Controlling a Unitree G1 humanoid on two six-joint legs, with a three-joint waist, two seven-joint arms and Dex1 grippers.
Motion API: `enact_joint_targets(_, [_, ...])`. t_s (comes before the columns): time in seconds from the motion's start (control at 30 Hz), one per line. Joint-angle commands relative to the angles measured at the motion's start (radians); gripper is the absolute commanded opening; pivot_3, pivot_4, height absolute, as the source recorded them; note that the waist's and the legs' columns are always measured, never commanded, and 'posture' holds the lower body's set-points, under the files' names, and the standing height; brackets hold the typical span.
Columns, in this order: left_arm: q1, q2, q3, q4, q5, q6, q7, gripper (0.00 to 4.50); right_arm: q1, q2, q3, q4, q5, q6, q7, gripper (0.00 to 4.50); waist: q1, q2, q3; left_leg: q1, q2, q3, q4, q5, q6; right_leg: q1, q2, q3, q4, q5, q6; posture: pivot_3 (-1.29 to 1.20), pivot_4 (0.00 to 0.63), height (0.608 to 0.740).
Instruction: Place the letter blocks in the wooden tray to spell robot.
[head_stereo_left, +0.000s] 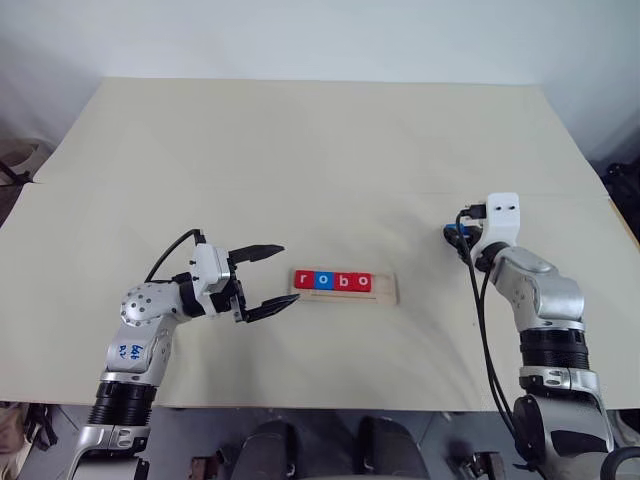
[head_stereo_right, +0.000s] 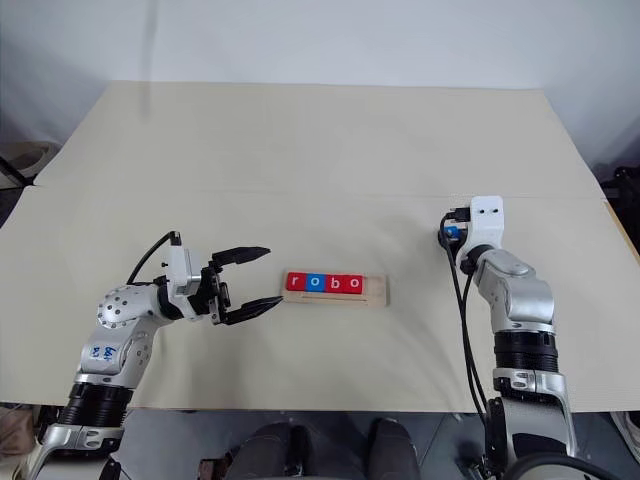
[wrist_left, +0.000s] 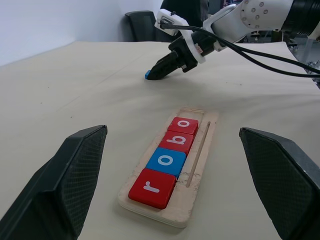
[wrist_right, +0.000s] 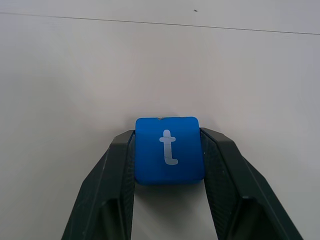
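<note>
The right gripper (wrist_right: 169, 165) pinches the blue t block (wrist_right: 169, 150) down on the table (head_stereo_left: 300, 150), well off to the right of the wooden tray (head_stereo_left: 388, 291). The tray holds r, o, b, o (head_stereo_left: 333, 281), its right end bare. The left gripper (head_stereo_left: 272, 280) gapes wide just beside the tray's left end, with nothing between them.

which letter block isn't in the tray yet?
The blue t block. It sits between the right gripper fingers on the table, away from the wooden tray, where r, o, b, o already sit in a row.
</note>
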Motion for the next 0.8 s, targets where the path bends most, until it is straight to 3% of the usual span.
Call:
enact_joint_targets(0.03, [-0.017,0.000,0.001,-0.003,-0.008,-0.008,-0.013,4.50,0.043,-0.013,-0.038,-0.181,0.024,0.087,-0.027,1.47,0.002,0.000,0.000,0.000,0.000,0.000,0.000,0.000,0.000,0.000,0.000,0.000,0.000,0.000,0.000,0.00,0.150,0.740])
enact_joint_targets(0.3, [-0.057,-0.010,-0.017,0.062,-0.011,-0.009,-0.063,4.50,0.332,0.030,-0.101,-0.754,0.131,0.441,-0.076,1.47,0.005,0.000,0.000,-0.001,0.000,-0.001,-0.001,0.000,0.000,0.000,0.000,0.000,-0.002,0.000,0.000,0.00,0.150,0.740])
enact_joint_targets(0.57, [-0.085,-0.019,-0.029,0.100,-0.009,-0.011,-0.108,4.50,0.471,0.140,-0.137,-0.896,0.149,0.492,-0.114,1.47,0.003,0.000,0.000,-0.001,0.000,0.000,-0.001,0.000,0.000,-0.001,0.001,0.000,-0.001,0.000,0.000,0.00,0.150,0.740])
enact_joint_targets(0.7, [-0.096,-0.022,-0.027,0.114,-0.005,-0.016,-0.113,4.50,0.470,0.151,-0.137,-0.871,0.155,0.448,-0.089,2.74,0.003,0.000,0.000,-0.001,0.000,0.000,-0.001,0.000,0.000,-0.001,0.001,0.000,-0.001,0.000,0.000,0.00,0.150,0.740])
enact_joint_targets(0.8, [-0.088,-0.013,-0.016,0.108,-0.004,-0.019,-0.110,4.50,0.471,0.056,-0.123,-0.845,0.185,0.396,0.028,3.79,0.003,0.000,0.000,-0.001,0.000,0.000,-0.001,0.000,0.000,-0.001,0.001,0.000,-0.002,0.000,0.000,0.00,0.150,0.740])
